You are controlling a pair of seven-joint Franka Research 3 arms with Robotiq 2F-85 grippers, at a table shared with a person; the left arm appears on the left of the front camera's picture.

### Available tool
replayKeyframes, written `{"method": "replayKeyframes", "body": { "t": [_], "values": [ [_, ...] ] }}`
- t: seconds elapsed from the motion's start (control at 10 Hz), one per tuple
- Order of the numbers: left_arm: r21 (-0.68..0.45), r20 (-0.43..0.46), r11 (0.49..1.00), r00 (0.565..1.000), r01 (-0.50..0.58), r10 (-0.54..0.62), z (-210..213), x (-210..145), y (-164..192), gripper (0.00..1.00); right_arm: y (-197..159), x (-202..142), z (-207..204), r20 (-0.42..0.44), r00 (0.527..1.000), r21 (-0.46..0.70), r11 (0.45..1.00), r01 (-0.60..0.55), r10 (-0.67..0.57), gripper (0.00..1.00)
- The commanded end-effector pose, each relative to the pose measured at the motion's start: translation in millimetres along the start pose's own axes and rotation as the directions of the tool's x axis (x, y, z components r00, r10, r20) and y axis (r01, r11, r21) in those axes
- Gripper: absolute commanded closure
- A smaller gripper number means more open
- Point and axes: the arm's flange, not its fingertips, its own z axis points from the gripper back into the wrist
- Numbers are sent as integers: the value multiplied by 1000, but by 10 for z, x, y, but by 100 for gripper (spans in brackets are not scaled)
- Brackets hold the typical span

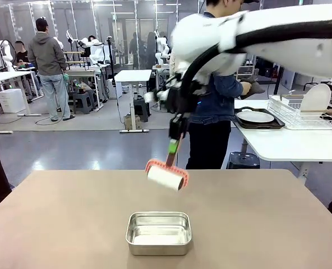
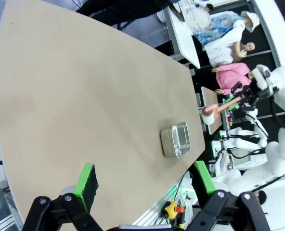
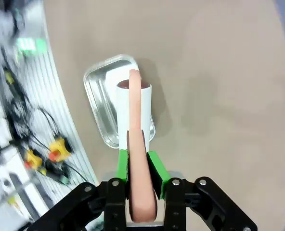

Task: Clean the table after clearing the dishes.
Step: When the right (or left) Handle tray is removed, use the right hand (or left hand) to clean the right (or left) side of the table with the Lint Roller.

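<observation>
Table (image 1: pixel 54 224) beige, steel pan (image 1: pixel 158 232) on it, lint roller (image 1: pixel 166 176) above; floor (image 1: pixel 87 151) grey.

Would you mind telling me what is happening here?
The right gripper is shut on a lint roller, holding it in the air near the steel pan on the table. The left gripper hangs open above the table. The person stands at the white side table, where a plate sits on a tray.

You see a plain taupe-beige bench (image 1: pixel 54 224), a shiny silver pan (image 1: pixel 158 232), and a roller (image 1: pixel 166 176) with a white roll and salmon-pink handle (its frame pink too); your right gripper (image 3: pixel 137 162) is black with green pads (image 3: pixel 158 168).
</observation>
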Motion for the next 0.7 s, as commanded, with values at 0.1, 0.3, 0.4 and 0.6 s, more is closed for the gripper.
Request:
{"method": "replayKeyframes", "body": {
  "t": [0.1, 0.3, 0.4, 0.6],
  "values": [
    [0, -15, 1000, 1000, 6, -6, 46, -37, -28, 0, -372, -661, 142, 225, 913, 79, 940, 332, -341, 78],
    [0, -15, 1000, 1000, 6, -6, 46, -37, -28, 0, -686, -1038, -40, 252, 835, 112, 872, 477, -489, 78],
    [0, -15, 1000, 1000, 6, -6, 46, -37, -28, 0, -816, -1211, -181, 270, 796, 109, 839, 533, -541, 78],
    [0, -15, 1000, 1000, 6, -6, 46, -37, -28, 0, -1108, -1568, -323, 353, 701, 110, 771, 627, -620, 78]
  ]
}}
